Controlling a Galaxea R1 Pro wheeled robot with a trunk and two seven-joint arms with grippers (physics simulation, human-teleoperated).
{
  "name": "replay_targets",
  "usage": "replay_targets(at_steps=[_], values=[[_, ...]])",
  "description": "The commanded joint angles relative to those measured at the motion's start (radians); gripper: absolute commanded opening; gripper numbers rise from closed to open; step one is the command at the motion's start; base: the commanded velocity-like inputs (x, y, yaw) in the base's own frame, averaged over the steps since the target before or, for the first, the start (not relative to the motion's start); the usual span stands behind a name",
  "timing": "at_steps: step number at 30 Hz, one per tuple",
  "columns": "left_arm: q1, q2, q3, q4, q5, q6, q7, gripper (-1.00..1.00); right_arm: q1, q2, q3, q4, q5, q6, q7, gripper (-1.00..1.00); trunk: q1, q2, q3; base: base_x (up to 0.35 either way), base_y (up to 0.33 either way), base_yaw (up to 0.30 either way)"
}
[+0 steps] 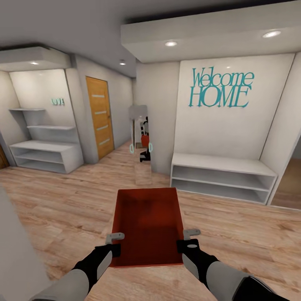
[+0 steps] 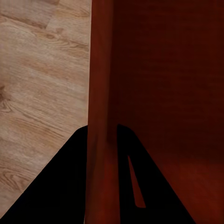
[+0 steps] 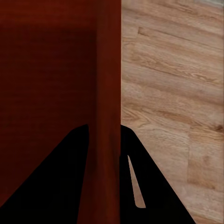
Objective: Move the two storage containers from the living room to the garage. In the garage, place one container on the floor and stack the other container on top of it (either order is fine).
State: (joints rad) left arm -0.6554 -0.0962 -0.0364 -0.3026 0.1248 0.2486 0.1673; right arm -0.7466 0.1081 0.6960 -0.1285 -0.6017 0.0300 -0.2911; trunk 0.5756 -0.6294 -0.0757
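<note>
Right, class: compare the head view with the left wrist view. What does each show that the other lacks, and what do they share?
Head view alone: both arms carrying the storage container, the left gripper and right gripper on its side walls, the wooden door, white shelves and the Welcome HOME lettering.

Left wrist view alone: a close look at the container's wall standing between the dark fingers.

Shared: the orange-red container and the light wood plank floor.

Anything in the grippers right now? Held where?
Yes: one storage container, carried by both. Left gripper fingers straddle its left side wall, right gripper fingers its right side wall, both near the robot-side end.
</note>
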Motion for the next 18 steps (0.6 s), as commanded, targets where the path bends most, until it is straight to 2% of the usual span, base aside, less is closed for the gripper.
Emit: replay_targets(at_steps=[1,18], values=[[-0.001,0.001,0.021,-0.011,-0.013,-0.013,0.009,-1.00,0.000,-0.001,-0.004,0.012,-0.021,0.002,-0.001,-1.00,0.001,-0.002,-0.002,0.323,0.000,0.000],[-0.001,0.001,0.021,-0.012,-0.013,-0.013,0.009,-1.00,0.000,-0.001,-0.004,0.012,-0.021,0.002,-0.001,-1.00,0.001,-0.002,-0.002,0.323,0.000,0.000]])
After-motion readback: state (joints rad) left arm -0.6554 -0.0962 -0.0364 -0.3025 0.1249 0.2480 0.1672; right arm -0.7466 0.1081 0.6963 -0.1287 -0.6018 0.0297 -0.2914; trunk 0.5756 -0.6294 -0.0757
